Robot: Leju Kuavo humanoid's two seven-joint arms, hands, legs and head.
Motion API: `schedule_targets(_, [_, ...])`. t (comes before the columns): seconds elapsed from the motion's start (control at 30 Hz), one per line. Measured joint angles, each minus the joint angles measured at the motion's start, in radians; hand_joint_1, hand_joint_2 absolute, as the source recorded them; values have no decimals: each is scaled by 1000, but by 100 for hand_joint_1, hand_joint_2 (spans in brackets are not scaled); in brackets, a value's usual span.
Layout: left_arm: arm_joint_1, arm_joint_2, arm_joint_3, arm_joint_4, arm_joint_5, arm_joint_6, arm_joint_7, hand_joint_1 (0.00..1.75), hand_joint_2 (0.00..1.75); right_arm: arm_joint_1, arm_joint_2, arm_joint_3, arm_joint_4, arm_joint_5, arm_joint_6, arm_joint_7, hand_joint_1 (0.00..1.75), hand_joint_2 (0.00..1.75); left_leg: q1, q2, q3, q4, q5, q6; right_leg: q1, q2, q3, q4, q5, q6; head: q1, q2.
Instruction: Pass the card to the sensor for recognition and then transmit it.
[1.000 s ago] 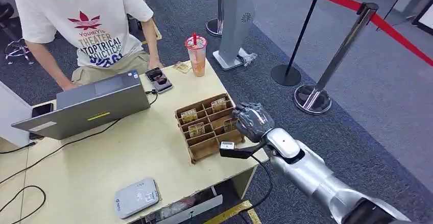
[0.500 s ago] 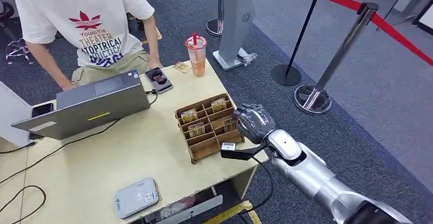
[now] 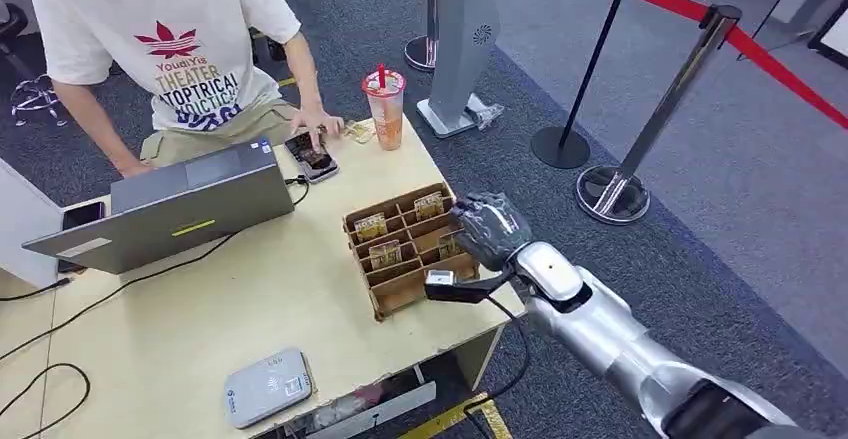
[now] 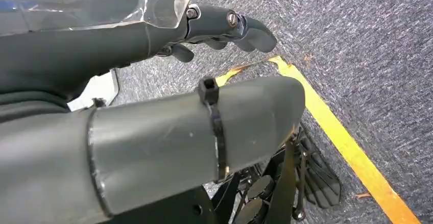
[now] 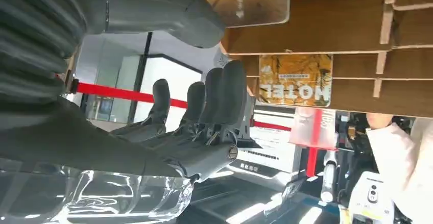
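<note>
At the bench's (image 3: 300, 299) right edge, the right hand (image 3: 490, 227) hovers over the cardboard rack (image 3: 405, 249), its fingers (image 5: 214, 99) apart and empty, just beside a yellow card (image 5: 295, 80) standing in a slot. The grey card reader (image 3: 268, 387) lies near the front edge, well apart. The left hand (image 4: 214, 25) hangs over carpet, fingers loosely curled, holding nothing. A person (image 3: 160, 49) touches a phone (image 3: 312, 156) behind the laptop (image 3: 180, 209).

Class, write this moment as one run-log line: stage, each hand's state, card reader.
stage: reaching for card | right hand: open over brown cardboard card rack | left hand: open, hanging over floor | grey card reader: untouched
</note>
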Motion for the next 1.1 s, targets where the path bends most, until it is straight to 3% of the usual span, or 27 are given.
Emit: schedule_targets(1.1, [0, -6, 0, 0, 5, 14, 8, 0, 0, -83, 24, 53, 105, -25, 2, -13, 99, 175, 0, 0, 0, 0, 0, 0, 0, 0, 0, 0, 0, 0, 0, 0])
